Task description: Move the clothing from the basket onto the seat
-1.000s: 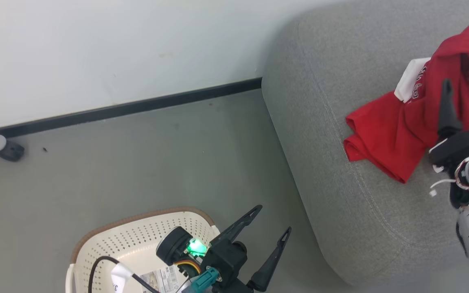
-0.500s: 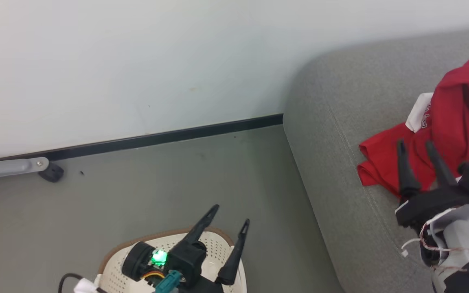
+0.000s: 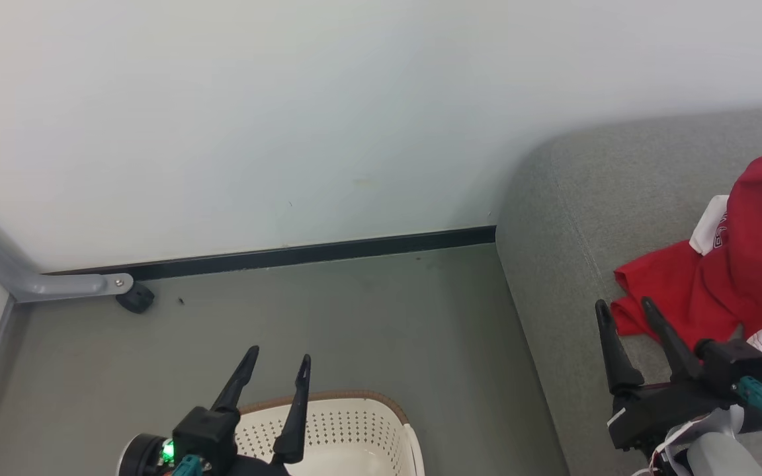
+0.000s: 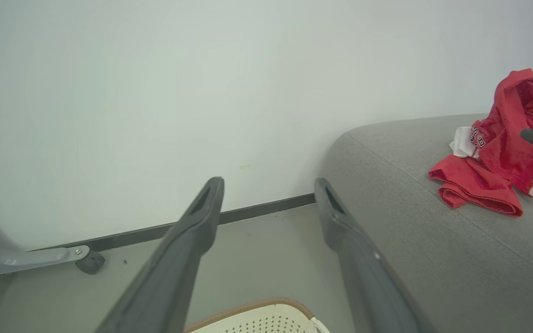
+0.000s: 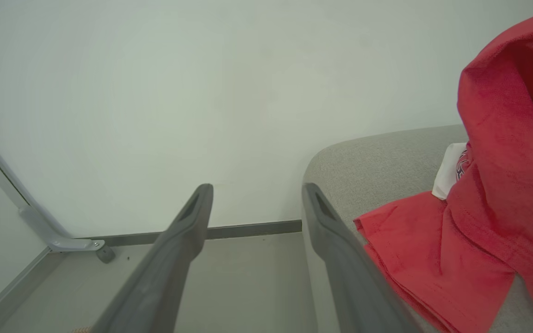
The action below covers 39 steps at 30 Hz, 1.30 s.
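**Red garment [image 3: 731, 291] lying on the seat [image 3: 566, 218]; 2 empty grippers.**
The basket [image 3: 354, 430] lies directly under the left gripper [image 3: 280, 354], the nearer arm, its fingers spread. The right gripper [image 3: 623, 303], also spread, stands just beside the garment. The basket's interior is cut off, so any remaining clothing cannot be judged.

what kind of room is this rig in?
Likely a home living room or a mock-up: upholstered grey seat with a red shirt on it, laundry basket on grey floor.
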### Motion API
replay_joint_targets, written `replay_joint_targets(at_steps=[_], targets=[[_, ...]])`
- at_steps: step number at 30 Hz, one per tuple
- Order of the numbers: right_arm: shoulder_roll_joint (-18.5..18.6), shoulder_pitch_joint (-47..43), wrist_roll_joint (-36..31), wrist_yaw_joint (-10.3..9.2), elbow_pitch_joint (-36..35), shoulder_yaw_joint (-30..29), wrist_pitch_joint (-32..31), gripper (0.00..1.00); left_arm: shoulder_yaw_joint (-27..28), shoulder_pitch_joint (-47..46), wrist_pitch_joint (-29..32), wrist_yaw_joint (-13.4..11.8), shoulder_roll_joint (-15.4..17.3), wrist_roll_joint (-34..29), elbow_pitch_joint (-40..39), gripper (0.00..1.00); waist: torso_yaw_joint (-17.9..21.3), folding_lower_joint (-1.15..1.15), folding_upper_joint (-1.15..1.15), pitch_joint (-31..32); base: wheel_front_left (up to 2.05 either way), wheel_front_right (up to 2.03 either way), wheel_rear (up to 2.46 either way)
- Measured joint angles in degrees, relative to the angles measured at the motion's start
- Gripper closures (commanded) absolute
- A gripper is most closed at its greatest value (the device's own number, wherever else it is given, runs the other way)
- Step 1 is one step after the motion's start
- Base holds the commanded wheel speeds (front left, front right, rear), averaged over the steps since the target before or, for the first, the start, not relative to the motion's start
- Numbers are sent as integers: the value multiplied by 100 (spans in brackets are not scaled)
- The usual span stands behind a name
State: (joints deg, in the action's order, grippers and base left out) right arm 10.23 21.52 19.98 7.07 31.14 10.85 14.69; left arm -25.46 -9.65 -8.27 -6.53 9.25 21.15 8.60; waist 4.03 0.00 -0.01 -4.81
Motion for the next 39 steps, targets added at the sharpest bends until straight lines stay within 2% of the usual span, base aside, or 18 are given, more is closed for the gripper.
replay_joint_targets(at_steps=[4, 9, 18, 26, 39], targets=[[-15, -279, -102, -10, -238, 37, 0, 0, 320, 220, -98, -9, 7, 49, 20, 0, -58, 0, 0, 103, 0, 0, 0], [-7, -672, -196, -112, -479, 35, 0, 0, 613, 426, -151, -12, -3, 89, 80, 0, -128, 0, 0, 211, 0, 0, 0], [7, -1083, -238, -214, -880, 41, 0, 0, 971, 760, -249, -56, -56, 99, 204, 0, -238, 0, 0, 361, 0, 0, 0], [10, -1249, -285, -310, -1135, 52, 0, 0, 1100, 899, -300, -57, -215, 91, 233, 0, -262, 1, 1, 389, 0, 0, 0], [56, -1421, -297, -361, -1367, 70, -8, 0, 1204, 906, -325, -57, -323, 34, 245, 0, -279, 0, 1, 404, 0, 0, 0]])
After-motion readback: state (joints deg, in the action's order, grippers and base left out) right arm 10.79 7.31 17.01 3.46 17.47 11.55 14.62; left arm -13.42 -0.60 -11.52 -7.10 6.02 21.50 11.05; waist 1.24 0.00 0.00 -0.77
